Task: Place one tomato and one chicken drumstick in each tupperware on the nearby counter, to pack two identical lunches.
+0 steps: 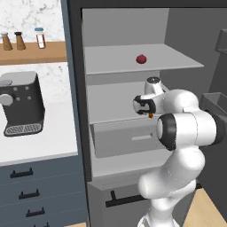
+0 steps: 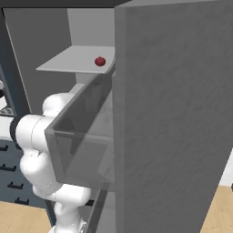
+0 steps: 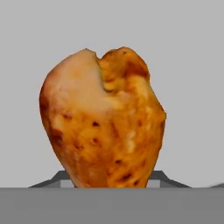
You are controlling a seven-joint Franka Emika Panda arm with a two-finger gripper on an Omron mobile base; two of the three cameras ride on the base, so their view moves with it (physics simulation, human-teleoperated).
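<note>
In the hand view the chicken drumstick (image 3: 103, 120) stands large in the centre of the frame, its bulbous golden-brown end toward the top and its lower part sinking between the two dark tips at the bottom edge, against a plain pale grey backdrop. The jaws sit close on either side of it, narrowed onto the drumstick.

In the left base view the white arm (image 1: 177, 146) rises from the lower right and bends leftward into an open pale grey fridge. The gripper (image 1: 148, 111) is at centre frame, just above the front of a grey drawer (image 1: 128, 139), and a small orange speck of the drumstick (image 1: 151, 115) shows at its lower edge. On the shelf (image 1: 133, 60) above, in the upper middle of the frame, lies a red tomato (image 1: 141, 59), well apart from the gripper.

At the left of that view a white counter (image 1: 40, 142) runs over dark blue-grey drawers with black bar handles; a dark coffee machine (image 1: 20, 104) stands on it. Higher up, a wooden ledge (image 1: 33, 52) carries three small shakers.

In the right base view the tomato (image 2: 100, 61) sits on the shelf at upper left, beside the big grey fridge door (image 2: 173, 118) that covers the right half; a translucent door bin (image 2: 82, 136) juts out in front of the arm.
</note>
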